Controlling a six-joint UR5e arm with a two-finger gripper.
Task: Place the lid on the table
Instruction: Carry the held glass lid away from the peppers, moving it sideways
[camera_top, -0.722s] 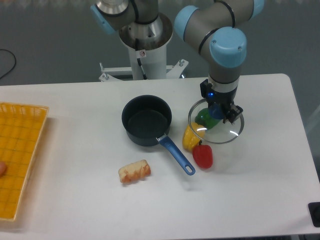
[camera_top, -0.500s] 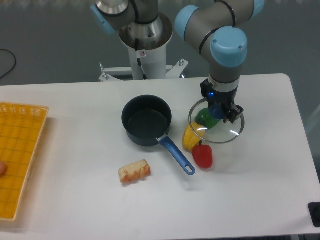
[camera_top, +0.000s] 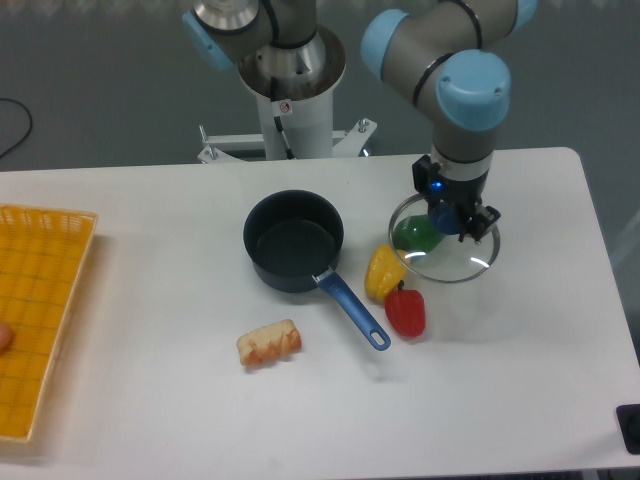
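Your gripper (camera_top: 456, 219) has its jaws closed on the small blue knob of the lid (camera_top: 446, 250), so the glass disc hangs directly beneath the jaws, apparently held well above the table (camera_top: 520, 360) rather than resting on it, though from this single view you cannot be sure of the gap. Watch what lies under and beside the jaws: a green vegetable (camera_top: 416, 235) shows through the glass on the side toward the saucepan (camera_top: 293, 241), so part of the lid looks to sit over it, and a yellow pepper (camera_top: 383, 272) and a red pepper (camera_top: 405, 311) lie just beyond the lid's rim on that same side and nearer the camera. If you lower from here, the rim may well land on the green vegetable, tip the disc, and wrench the knob in the jaws; a tilted glass lid let go could then slide or clatter onto the peppers. The bare tabletop lies on the far side of the jaws from the saucepan, toward the table's edge, and that is the safer place to set down. Release only once the rim sits flat, since dropping glass from any height risks a bounce or a crack.
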